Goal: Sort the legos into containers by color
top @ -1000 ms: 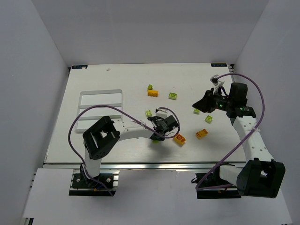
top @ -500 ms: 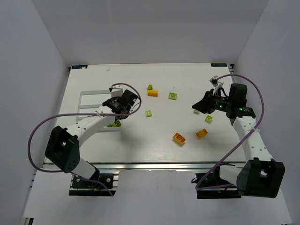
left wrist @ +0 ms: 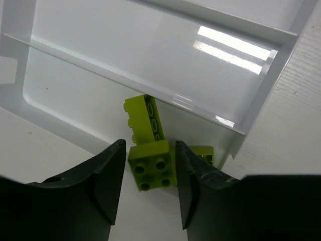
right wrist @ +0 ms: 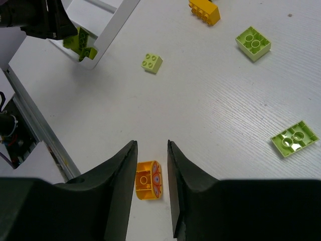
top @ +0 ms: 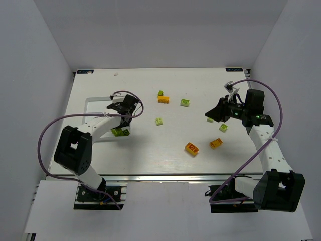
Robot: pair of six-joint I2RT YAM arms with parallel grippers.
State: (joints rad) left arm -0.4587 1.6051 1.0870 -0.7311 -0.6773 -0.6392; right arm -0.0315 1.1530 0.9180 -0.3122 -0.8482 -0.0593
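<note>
The white containers tray (top: pixel 108 98) lies at the left of the table. My left gripper (top: pixel 121 118) hangs over its near compartment. In the left wrist view its jaws (left wrist: pixel 149 144) are open around a lime green lego (left wrist: pixel 153 168), with a thin gap on each side. That lego sits on other green legos (left wrist: pixel 145 114) by the tray wall (left wrist: pixel 150 89). My right gripper (top: pixel 210 114) (right wrist: pixel 151 145) is open and empty above the table. An orange printed lego (right wrist: pixel 148 179) (top: pixel 191 147) shows far below between its fingers.
Loose legos lie on the table: an orange one (top: pixel 163 99) with a green one (top: pixel 160 93) behind it, green ones (top: pixel 185 102) (top: pixel 158 121) (top: pixel 223 127) (top: pixel 210 119), and an orange one (top: pixel 216 143). The tray corner (right wrist: pixel 113 20) shows in the right wrist view.
My left arm swung from the table's middle to the tray with a green lego, and its jaws have now widened off it. The right arm stayed put, its jaws slightly wider.
</note>
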